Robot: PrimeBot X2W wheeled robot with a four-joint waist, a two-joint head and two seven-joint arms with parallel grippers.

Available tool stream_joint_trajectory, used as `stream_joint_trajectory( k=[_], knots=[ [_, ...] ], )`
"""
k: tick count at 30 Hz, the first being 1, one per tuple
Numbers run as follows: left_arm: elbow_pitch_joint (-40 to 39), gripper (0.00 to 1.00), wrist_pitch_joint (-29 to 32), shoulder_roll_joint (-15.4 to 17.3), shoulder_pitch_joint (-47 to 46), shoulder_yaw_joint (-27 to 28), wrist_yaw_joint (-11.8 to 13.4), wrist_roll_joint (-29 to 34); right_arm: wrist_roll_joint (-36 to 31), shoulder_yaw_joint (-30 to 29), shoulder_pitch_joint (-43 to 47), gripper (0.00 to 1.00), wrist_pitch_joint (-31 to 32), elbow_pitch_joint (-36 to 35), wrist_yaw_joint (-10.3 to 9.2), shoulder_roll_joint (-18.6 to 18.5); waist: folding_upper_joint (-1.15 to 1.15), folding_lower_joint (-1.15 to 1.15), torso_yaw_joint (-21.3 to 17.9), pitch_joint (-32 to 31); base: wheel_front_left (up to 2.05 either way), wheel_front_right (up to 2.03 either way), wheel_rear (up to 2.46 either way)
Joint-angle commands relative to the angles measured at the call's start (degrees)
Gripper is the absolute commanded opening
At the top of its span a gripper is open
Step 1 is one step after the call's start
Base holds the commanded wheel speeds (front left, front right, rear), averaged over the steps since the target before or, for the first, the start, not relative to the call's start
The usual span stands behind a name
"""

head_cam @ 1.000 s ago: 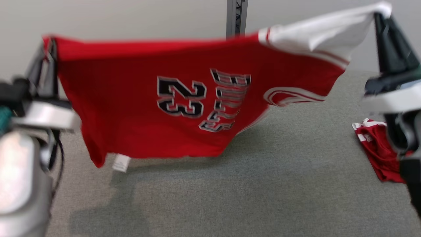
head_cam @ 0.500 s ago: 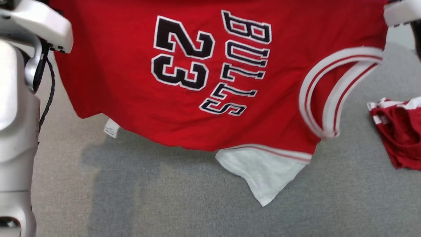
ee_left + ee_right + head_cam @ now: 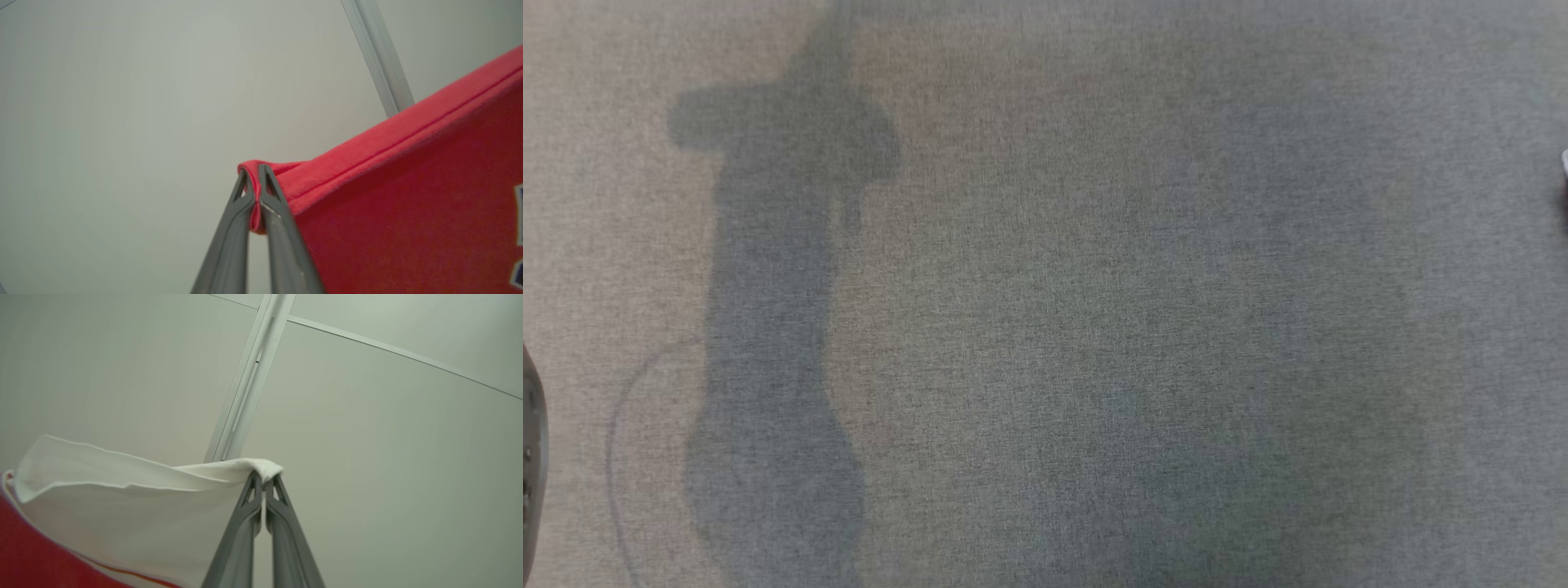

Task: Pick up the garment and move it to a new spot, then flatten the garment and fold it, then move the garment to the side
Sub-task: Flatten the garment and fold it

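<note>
The garment [image 3: 400, 196] is a red jersey with a white sleeve, hanging in the air in front of a pale wall. In the left wrist view my left gripper [image 3: 254, 171] is shut on a red hemmed corner of it. My right gripper [image 3: 263, 477] is shut on the tip of the garment's white sleeve [image 3: 122, 494], seen in the right wrist view, with a strip of red cloth at the lower left. The head view looks down on grey fabric surface [image 3: 1094, 327] with arm shadows on it.
A grey metal post [image 3: 245, 388] runs up the pale wall behind the garment. A dark part of the robot [image 3: 529, 457] sits at the left edge of the head view.
The head camera has tilted down, so the jersey and both arms have left its view. The grey surface with shadows is what it looks at now.
</note>
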Motion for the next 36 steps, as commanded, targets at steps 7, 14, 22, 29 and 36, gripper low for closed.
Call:
stream_joint_trajectory(
  k=[7, 14, 22, 29, 36],
  knots=[
    [7.6, 0.0, -1.7, -0.5, 4.9, 2.7, 1.0, -4.0, 1.3, -1.6, 8.7, 0.0, 0.0, -1.0, -0.02, 1.7, 0.0, 0.0, -0.5, 3.5, 0.0, 0.0, 0.0],
    [5.1, 0.0, -1.7, -3.8, 20.6, 5.5, 1.4, -8.1, 6.0, -1.0, 24.4, 0.0, 0.0, -4.3, -0.02, 1.5, 0.0, 0.0, 0.0, 2.1, 0.0, 0.0, 0.0],
    [-1.9, 0.0, -1.7, -8.1, 41.7, 9.7, 2.2, -11.0, 11.0, -1.3, 47.1, 0.0, 0.0, -6.4, -0.02, 2.6, 0.0, 0.0, -0.2, -5.9, 0.0, 0.0, 0.0],
    [-6.0, 0.0, -1.7, -9.9, 56.9, 11.9, 2.3, -10.6, 12.4, 2.6, 61.9, 0.0, 0.0, -6.0, -0.01, 5.5, 0.0, 0.0, -1.8, -14.8, 0.0, 0.0, 0.0],
    [-7.5, 0.0, -1.7, -11.1, 69.0, 13.0, 2.4, -10.6, 14.0, 3.8, 72.4, 0.0, 0.0, -5.7, -0.01, 7.5, 0.0, 0.0, -2.7, -21.4, 0.0, 0.0, 0.0]
  ],
)
